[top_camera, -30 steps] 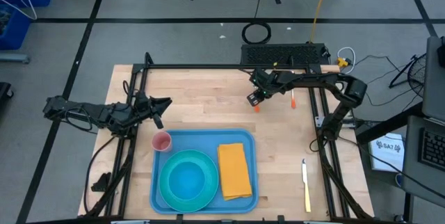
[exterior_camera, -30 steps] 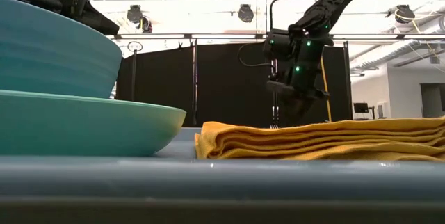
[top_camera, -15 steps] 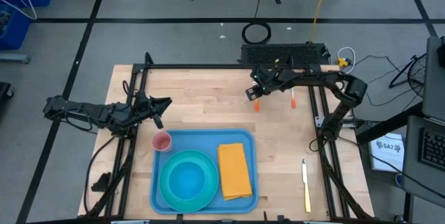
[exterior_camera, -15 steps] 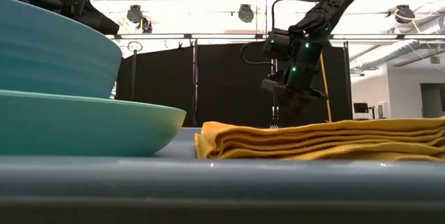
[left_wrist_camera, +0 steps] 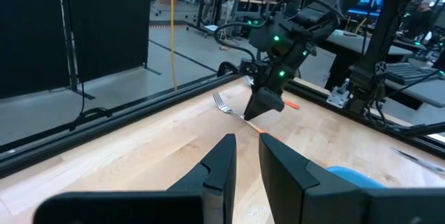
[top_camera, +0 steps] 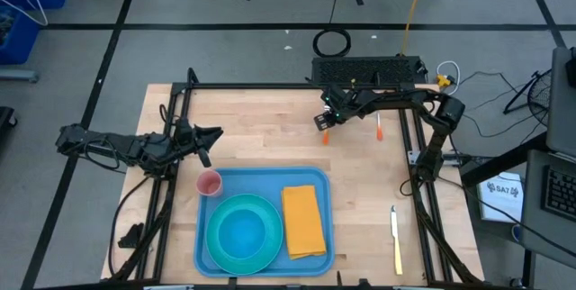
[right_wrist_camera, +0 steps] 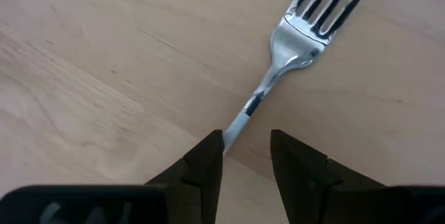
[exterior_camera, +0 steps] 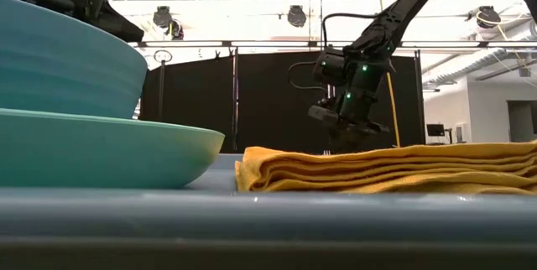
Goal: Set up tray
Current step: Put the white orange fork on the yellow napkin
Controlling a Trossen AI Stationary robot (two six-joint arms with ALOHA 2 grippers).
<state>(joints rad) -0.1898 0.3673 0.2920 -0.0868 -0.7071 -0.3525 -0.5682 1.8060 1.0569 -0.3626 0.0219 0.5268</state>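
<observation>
The large flat light-blue plastic tray (top_camera: 263, 221), rounded at its corners with a raised rim, sits at the near middle of the pale wooden table (top_camera: 261, 128), its near edge close to the table's own near edge. Lots of bare wood lies open between the tray's far rim and the black frame rail (top_camera: 270, 87) along the far side.

On the tray, a round teal plate (top_camera: 245, 232) fills the left half, smooth and glossy, with a deeper teal bowl (exterior_camera: 59, 60) resting in it in the low view. Just beside it on the right lies a yellow-orange folded cloth napkin (top_camera: 304, 221), soft and layered, clear of the tray's right rim. A small translucent pink cup (top_camera: 210, 183) stands at the tray's far-left corner.

Over on the far right, the right hand (top_camera: 322, 121) is down near the table with its dark fingers narrowly parted around the thin handle of a shiny metal fork (right_wrist_camera: 292, 40). The left wrist view shows that fork (left_wrist_camera: 229, 106) with an orange handle end, tines (left_wrist_camera: 220, 100) just above the wood. A second small orange-handled utensil (top_camera: 380, 128) lies near the right rail.

The left hand (top_camera: 205, 141) hovers off the tray's far-left corner, fingers (left_wrist_camera: 221, 172) held a narrow gap apart, gripping nothing.

A yellow-handled knife (top_camera: 395, 239) lies alone at the table's right side, well apart from the tray.
</observation>
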